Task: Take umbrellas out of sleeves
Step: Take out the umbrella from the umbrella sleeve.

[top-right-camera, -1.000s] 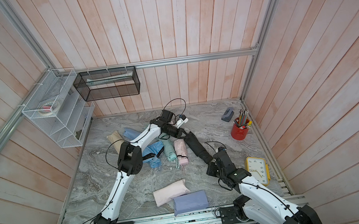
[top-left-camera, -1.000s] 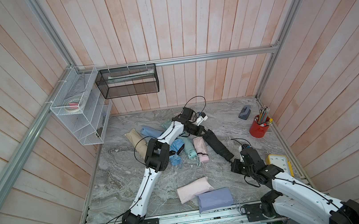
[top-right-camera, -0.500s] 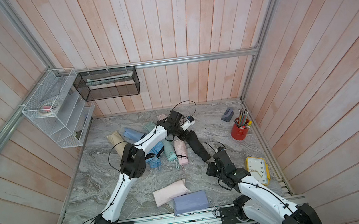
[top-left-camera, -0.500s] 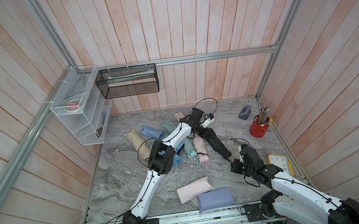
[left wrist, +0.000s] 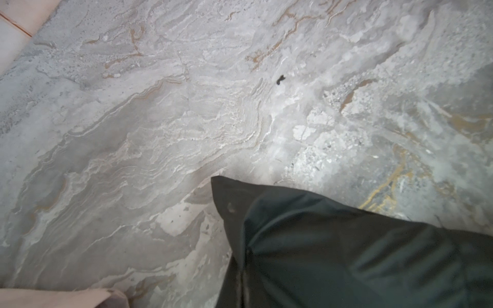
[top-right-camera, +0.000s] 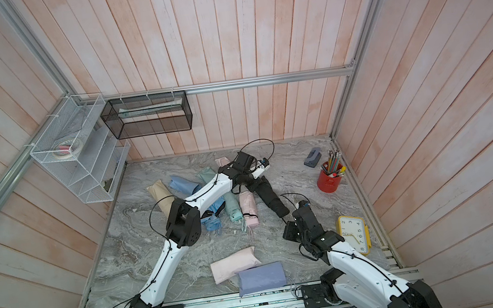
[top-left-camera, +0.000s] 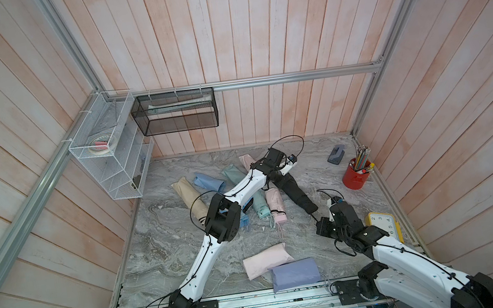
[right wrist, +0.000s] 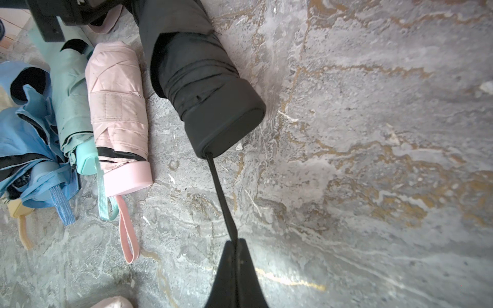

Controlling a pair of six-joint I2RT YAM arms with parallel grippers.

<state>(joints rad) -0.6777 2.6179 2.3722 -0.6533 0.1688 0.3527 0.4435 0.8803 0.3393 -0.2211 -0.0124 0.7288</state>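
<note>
Right gripper [right wrist: 235,242] on black umbrella [right wrist: 205,88] cord [right wrist: 221,192]

The left gripper [top-right-camera: 247,181] sat closed at the far end of the black sleeve [top-right-camera: 260,189]. The right gripper [top-right-camera: 291,219] was closed just beyond the near end of the black umbrella [top-right-camera: 279,206] poking from it. A pink sleeve [top-right-camera: 234,263] and a lavender sleeve [top-right-camera: 262,277] overlapped near the bench's [top-right-camera: 140,238] front edge.
</note>
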